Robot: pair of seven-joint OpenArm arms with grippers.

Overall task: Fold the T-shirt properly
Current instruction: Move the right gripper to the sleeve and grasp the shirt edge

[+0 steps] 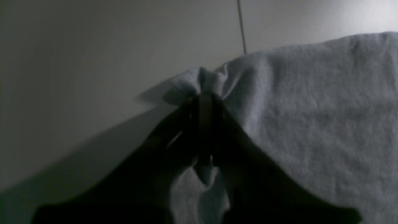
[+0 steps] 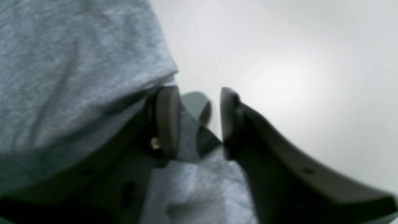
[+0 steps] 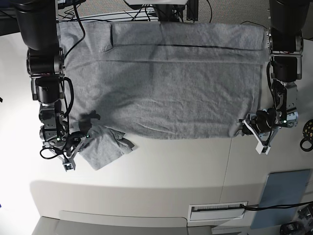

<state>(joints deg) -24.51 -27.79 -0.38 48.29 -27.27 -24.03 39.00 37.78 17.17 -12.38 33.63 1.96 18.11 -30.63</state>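
The heather-grey T-shirt [image 3: 161,83] lies spread flat across the white table, plain side up, with one sleeve [image 3: 105,148] sticking out crumpled at its lower left. My left gripper [image 3: 243,126] is at the shirt's lower right corner. The left wrist view shows this gripper [image 1: 205,96] shut on a bunched pinch of the grey cloth [image 1: 311,109]. My right gripper [image 3: 82,143] is at the crumpled sleeve. In the right wrist view its jaws [image 2: 199,102] stand apart, with a fold of grey cloth [image 2: 77,62] draped beside the left finger [image 2: 168,121] and more cloth low between the fingers.
The table [image 3: 171,166] has a thin seam [image 3: 227,161] running down from the shirt's right end. A blue-grey panel [image 3: 286,191] and a white labelled slot [image 3: 217,210] lie at the front right. A black ring-shaped part [image 3: 308,129] sits at the right edge. Cables [image 3: 171,12] hang behind the shirt.
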